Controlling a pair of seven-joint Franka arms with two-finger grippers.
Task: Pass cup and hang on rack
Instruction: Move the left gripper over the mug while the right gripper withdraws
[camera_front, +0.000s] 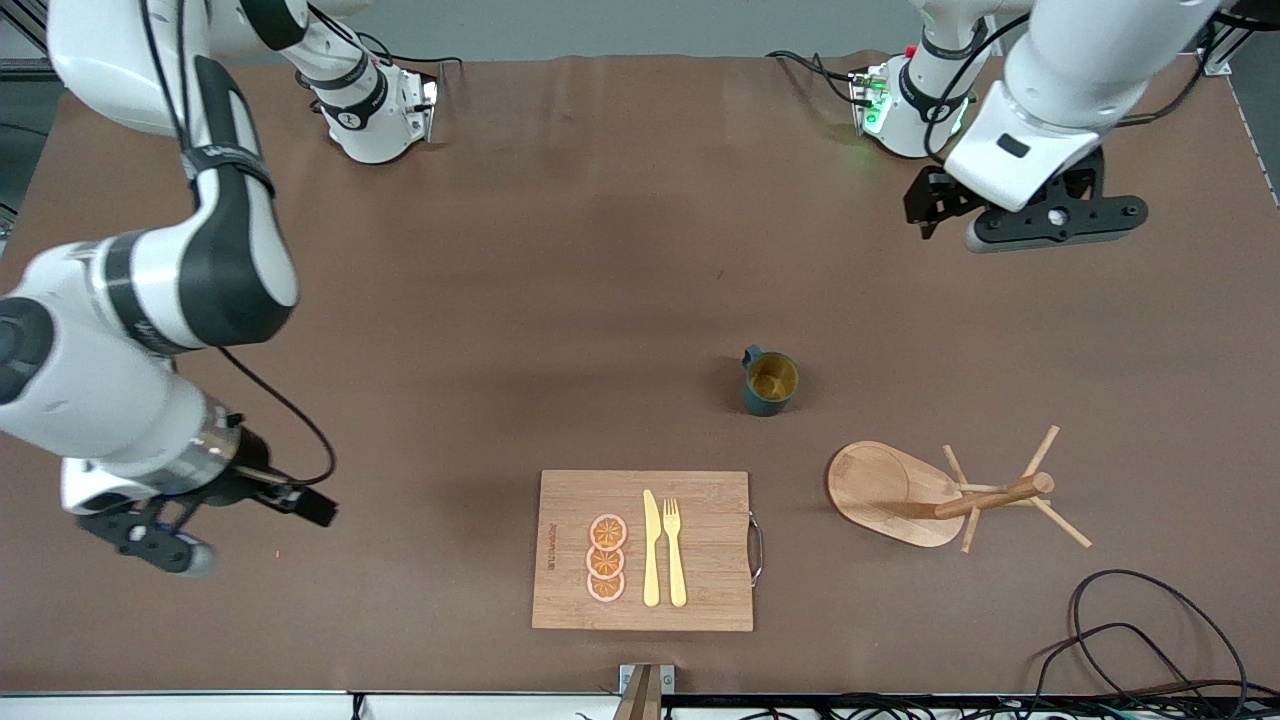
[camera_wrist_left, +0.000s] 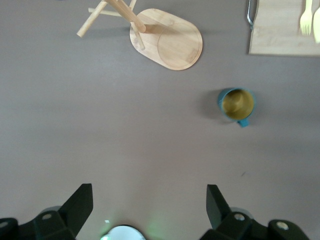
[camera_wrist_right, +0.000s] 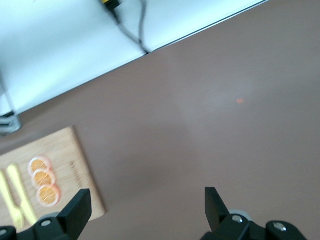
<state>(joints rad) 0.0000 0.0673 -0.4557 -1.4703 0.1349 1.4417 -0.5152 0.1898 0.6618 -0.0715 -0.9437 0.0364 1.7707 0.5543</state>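
The cup (camera_front: 770, 382) is a dark teal mug, mustard-yellow inside, standing upright mid-table with its small handle toward the robots' bases. It also shows in the left wrist view (camera_wrist_left: 237, 103). The rack (camera_front: 893, 492), a light wooden mug tree with an oval base and thin pegs, stands nearer to the front camera than the cup, toward the left arm's end; it also shows in the left wrist view (camera_wrist_left: 167, 44). My left gripper (camera_front: 1055, 222) is open and empty (camera_wrist_left: 149, 192), high over the table by its base. My right gripper (camera_front: 150, 535) is open and empty (camera_wrist_right: 147, 196), over the right arm's end of the table.
A bamboo cutting board (camera_front: 645, 550) with a metal handle lies near the front edge, beside the rack; it carries three orange slices, a yellow knife and a yellow fork. It shows in the right wrist view (camera_wrist_right: 45, 175). Black cables (camera_front: 1130, 630) lie at the front corner by the rack.
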